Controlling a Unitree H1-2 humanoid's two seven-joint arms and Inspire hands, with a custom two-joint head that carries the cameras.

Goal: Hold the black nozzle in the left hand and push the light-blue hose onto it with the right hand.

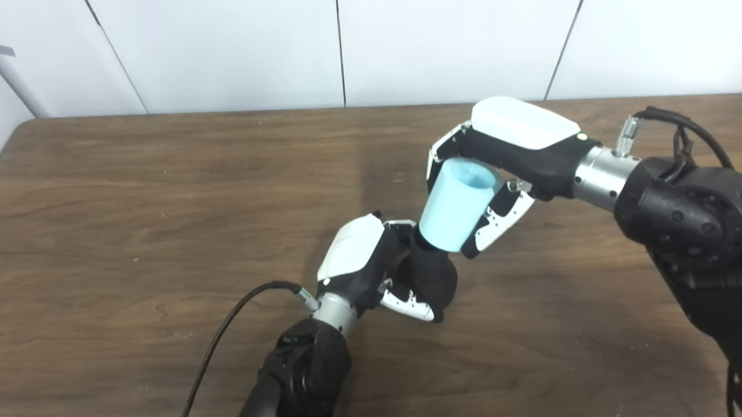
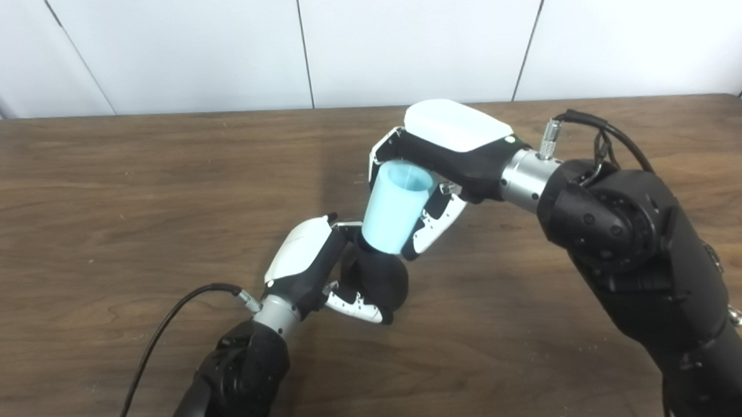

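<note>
The black nozzle [image 1: 434, 273] is a rounded black piece held near the table's middle, with my left hand [image 1: 373, 264] shut on it from the left. The light-blue hose [image 1: 456, 204] is a short, tapered, cup-like tube, its open wide end facing up and back. My right hand [image 1: 499, 167] is shut on it, fingers wrapped around its sides. The hose's narrow lower end is at the nozzle's top [image 2: 367, 249] but off to one side, so the two pieces are not joined yet.
The brown wooden table [image 1: 130, 211] stretches across the view, with a white panelled wall [image 1: 340, 43] behind its far edge. A black cable [image 1: 227, 337] trails from my left wrist over the table front. My right forearm [image 2: 625, 236] fills the right side.
</note>
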